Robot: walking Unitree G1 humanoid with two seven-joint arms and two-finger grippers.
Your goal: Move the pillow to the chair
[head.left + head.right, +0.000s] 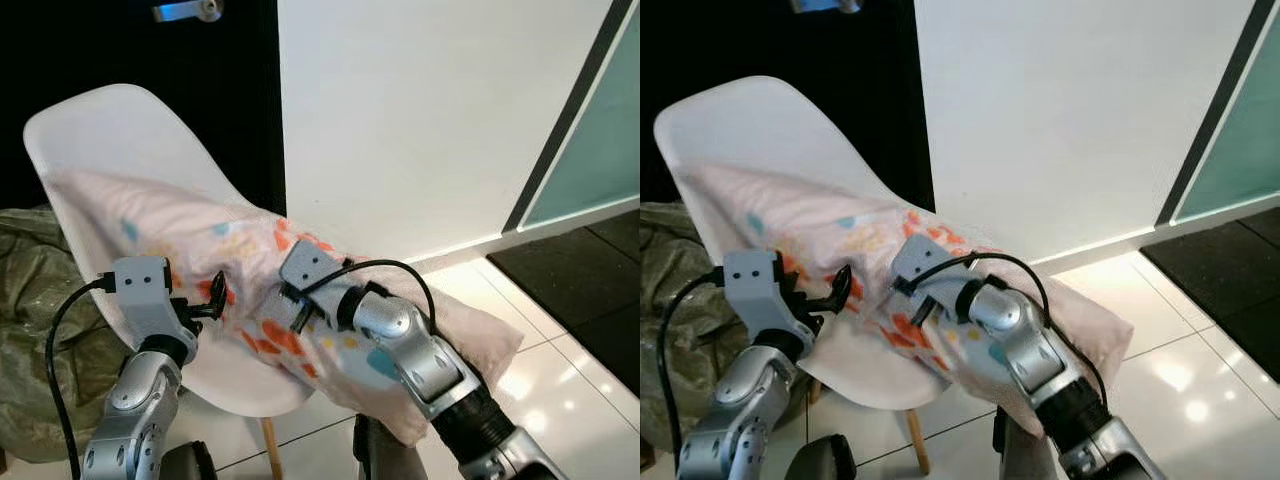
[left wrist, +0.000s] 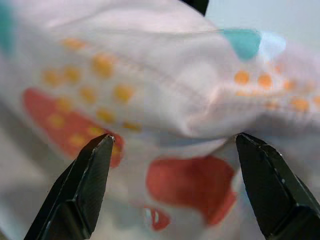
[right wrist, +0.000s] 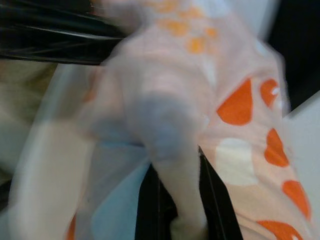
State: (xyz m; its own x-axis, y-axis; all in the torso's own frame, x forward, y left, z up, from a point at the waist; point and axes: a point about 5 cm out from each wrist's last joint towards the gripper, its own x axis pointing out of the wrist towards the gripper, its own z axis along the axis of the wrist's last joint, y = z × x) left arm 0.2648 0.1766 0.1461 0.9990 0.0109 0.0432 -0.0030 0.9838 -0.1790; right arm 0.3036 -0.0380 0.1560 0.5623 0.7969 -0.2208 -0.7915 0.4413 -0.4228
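Two grippers work on one pillow (image 1: pixel 250 270), which lies across the white chair (image 1: pixel 90 130), one end hanging past the seat. We see the right gripper (image 1: pixel 298 312) pinching a fold of its cloth between closed fingers. The left gripper (image 1: pixel 213 293) is spread wide, touching the cloth but holding nothing. We judge it light, soft and floppy, so it is better to grip the stuffed middle.

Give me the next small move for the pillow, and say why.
Probably have the right gripper push its pinched fold further onto the white chair before letting go. The pillow leans on the backrest, but its near end overhangs the seat's front edge. The left gripper is open beside the fabric.
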